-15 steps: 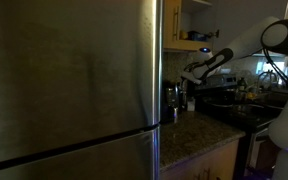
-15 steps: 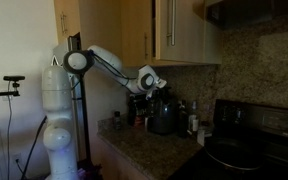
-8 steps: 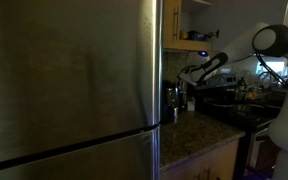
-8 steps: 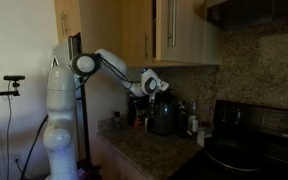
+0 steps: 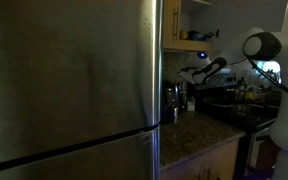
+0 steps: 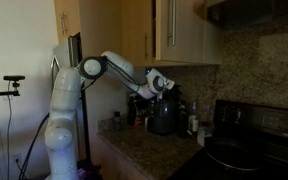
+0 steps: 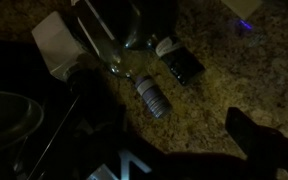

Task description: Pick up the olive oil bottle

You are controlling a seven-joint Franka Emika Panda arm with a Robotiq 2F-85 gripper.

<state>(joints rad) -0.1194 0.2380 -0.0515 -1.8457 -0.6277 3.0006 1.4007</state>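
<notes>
In the wrist view I look down on a dim granite counter (image 7: 209,95). A tall clear-glass bottle (image 7: 112,48), probably the olive oil bottle, stands at the upper middle. Its striped cap shows at its lower end. My gripper (image 7: 174,150) is open and empty, with dark fingers (image 7: 262,138) spread above bare counter, short of the bottles. In both exterior views the gripper (image 6: 164,86) (image 5: 191,74) hovers above the cluster of bottles (image 6: 134,112) at the back of the counter.
A white box (image 7: 56,42) and a dark flat item (image 7: 181,62) lie beside the bottles. A dark coffee maker (image 6: 164,115) stands under the cabinets (image 6: 179,30). A large steel fridge (image 5: 69,80) fills the near side, and a stove (image 6: 249,150) is beside the counter.
The arm has reached further along the counter toward the coffee maker and the gripper has risen slightly. Nothing was taken hold of.
</notes>
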